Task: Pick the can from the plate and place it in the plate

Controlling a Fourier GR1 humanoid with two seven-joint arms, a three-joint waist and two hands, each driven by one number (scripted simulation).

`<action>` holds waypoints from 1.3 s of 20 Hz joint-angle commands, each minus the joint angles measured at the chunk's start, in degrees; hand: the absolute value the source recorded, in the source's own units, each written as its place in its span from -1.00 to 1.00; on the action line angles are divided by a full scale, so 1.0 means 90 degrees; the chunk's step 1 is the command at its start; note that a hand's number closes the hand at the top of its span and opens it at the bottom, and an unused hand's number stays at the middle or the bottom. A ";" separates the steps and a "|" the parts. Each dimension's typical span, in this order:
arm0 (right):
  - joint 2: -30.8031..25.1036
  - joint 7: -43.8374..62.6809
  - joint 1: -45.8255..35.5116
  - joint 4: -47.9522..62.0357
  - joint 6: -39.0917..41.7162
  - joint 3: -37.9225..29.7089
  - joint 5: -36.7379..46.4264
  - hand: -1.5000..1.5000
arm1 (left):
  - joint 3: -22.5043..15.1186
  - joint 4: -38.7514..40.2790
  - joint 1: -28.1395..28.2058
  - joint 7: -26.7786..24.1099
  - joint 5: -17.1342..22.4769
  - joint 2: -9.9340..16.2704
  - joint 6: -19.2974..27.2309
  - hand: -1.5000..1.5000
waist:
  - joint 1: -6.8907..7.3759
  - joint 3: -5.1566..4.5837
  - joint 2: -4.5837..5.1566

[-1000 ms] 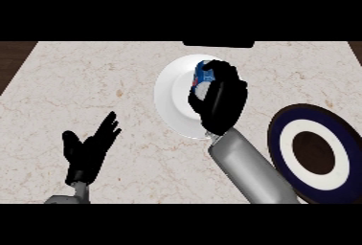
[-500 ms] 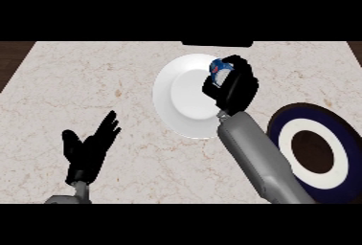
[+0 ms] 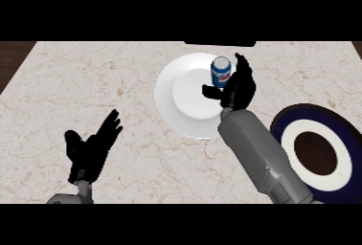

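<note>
Two plates sit on the worktop (image 3: 106, 81) in front of me: a white plate (image 3: 180, 103) toward the middle and a dark blue plate (image 3: 314, 153) with a white ring at the right edge. The can (image 3: 222, 72), blue and white, stands upright on the far right part of the white plate, its long axis vertical. My right hand (image 3: 237, 88) is right at it, on the can's right side, the fingers (image 3: 243, 69) standing nearly straight alongside the can and the thumb (image 3: 210, 91) reaching under its near left side. I read the fingers as apart and no longer wrapped round the can; whether they touch it I cannot tell. The can lies just left of my palm, so I judge the coming move is to draw the hand away rightward from it. My right hand is by far the nearer one. My left hand (image 3: 92, 146) rests open at the lower left, fingers up, well apart from both plates. The dark blue plate lies near and to the right of the can.
</note>
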 commanded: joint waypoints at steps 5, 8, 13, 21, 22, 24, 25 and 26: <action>0.0000 -0.2340 0.0301 -0.0595 -0.1184 -0.0185 -0.1874 -1.00 | -0.0008 0.0265 0.0188 -0.0065 0.0058 -0.0002 -0.0161 0.00 | -0.0025 -0.0028 0.0006; -0.0001 -0.2994 0.0432 -0.0767 -0.1335 -0.0402 -0.2490 -1.00 | 0.0080 0.0302 0.0210 -0.0030 0.0108 0.0074 -0.0224 0.00 | -0.0132 -0.0034 -0.0036; 0.0000 -0.4183 0.1581 -0.2110 -0.0502 -0.0328 -0.3851 -1.00 | 0.0146 0.0208 0.0064 0.0292 0.0009 -0.0048 0.0104 0.00 | -0.0350 -0.0037 -0.0112; -0.0172 -0.5161 0.3442 -0.3677 0.1211 0.0071 -0.4551 -1.00 | 0.0140 0.0058 0.0212 0.0338 -0.0032 -0.0123 0.0161 0.00 | -0.0514 -0.0051 -0.0168; -0.0083 -0.5076 0.3286 -0.3622 0.1167 0.0053 -0.4493 -1.00 | 0.0268 0.0316 0.0436 -0.0172 -0.0001 -0.0074 0.0006 0.00 | -0.0447 -0.0054 -0.0151; -0.0084 -0.4824 0.3666 -0.4073 0.1147 0.0503 -0.4142 -1.00 | 0.0332 0.0209 0.0179 0.0197 0.0080 -0.0014 -0.0025 0.00 | -0.0461 -0.0056 -0.0158; -0.0354 -0.4903 0.4502 -0.4586 0.1302 0.0632 -0.4236 -1.00 | 0.0288 0.0089 0.0124 0.0392 -0.0040 -0.0024 0.0150 0.00 | -0.0532 -0.0055 -0.0174; -0.0305 -0.4927 0.4369 -0.4317 0.1228 0.0658 -0.4057 -1.00 | 0.0164 0.0144 0.0468 0.0015 -0.0104 -0.0057 -0.0007 0.00 | -0.0457 -0.0055 -0.0156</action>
